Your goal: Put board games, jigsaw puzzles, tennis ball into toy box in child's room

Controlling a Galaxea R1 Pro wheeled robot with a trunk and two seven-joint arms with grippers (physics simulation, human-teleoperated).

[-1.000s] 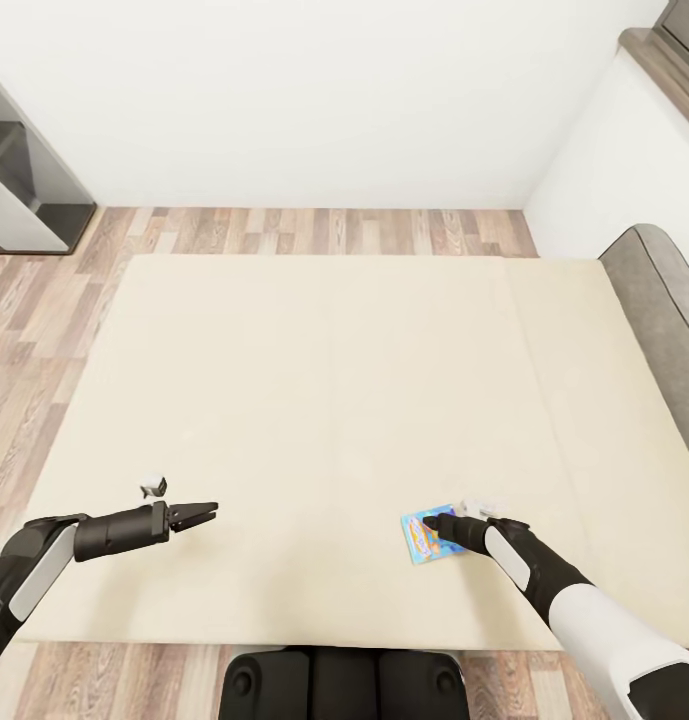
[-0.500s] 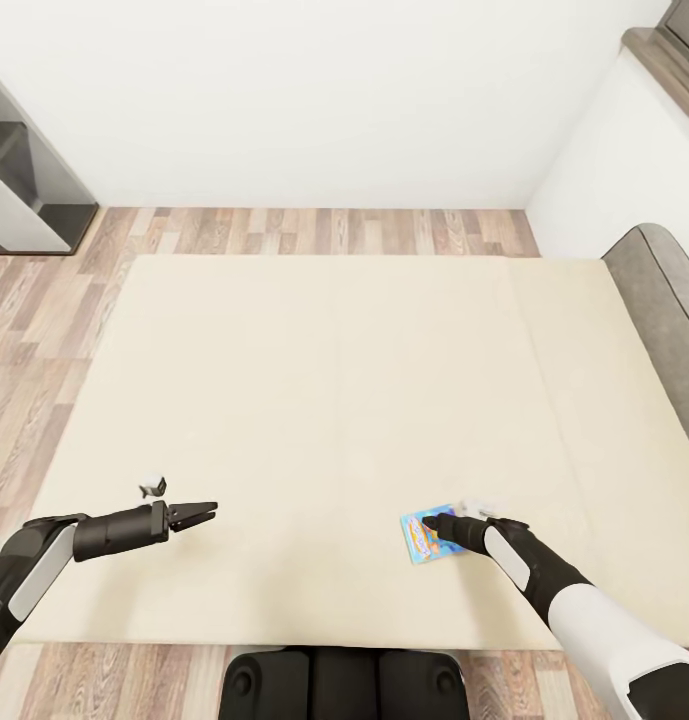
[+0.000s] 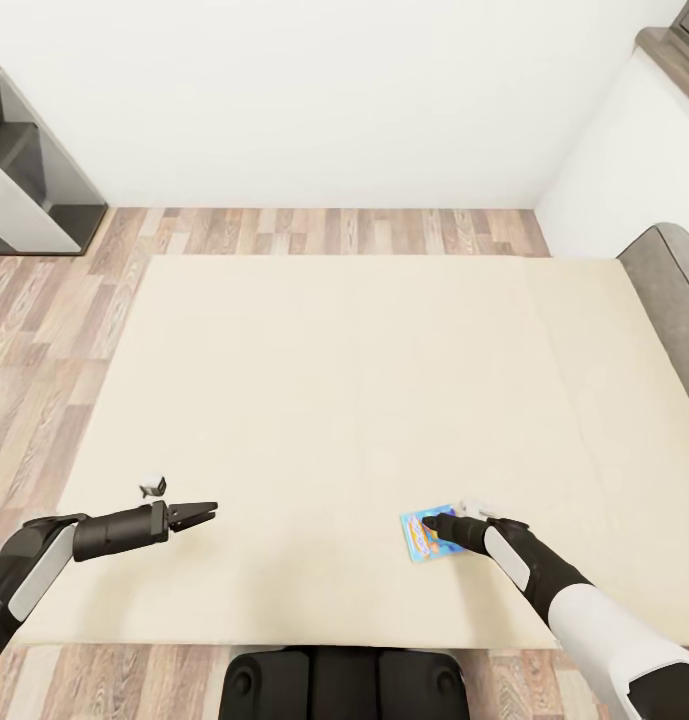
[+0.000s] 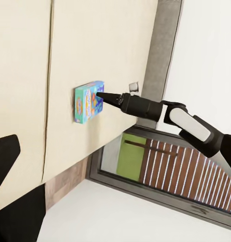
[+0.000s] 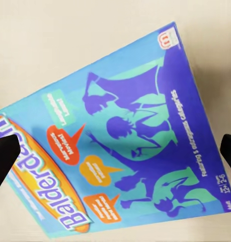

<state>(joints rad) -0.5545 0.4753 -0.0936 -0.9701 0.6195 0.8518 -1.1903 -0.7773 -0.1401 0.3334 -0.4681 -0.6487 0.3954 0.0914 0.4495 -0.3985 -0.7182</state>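
The board game (image 3: pixel 424 535) is held above the bed (image 3: pixel 344 380), near its front edge. Right gripper (image 3: pixel 431 522) is holding the game, fingers spread. Left gripper (image 3: pixel 206 512), open, hovers well apart from the game.

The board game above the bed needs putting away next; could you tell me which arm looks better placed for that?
The right. Its gripper already holds the board game, and the box spans the right wrist view between the fingertips. The left gripper hangs well off to the other side of the bed.
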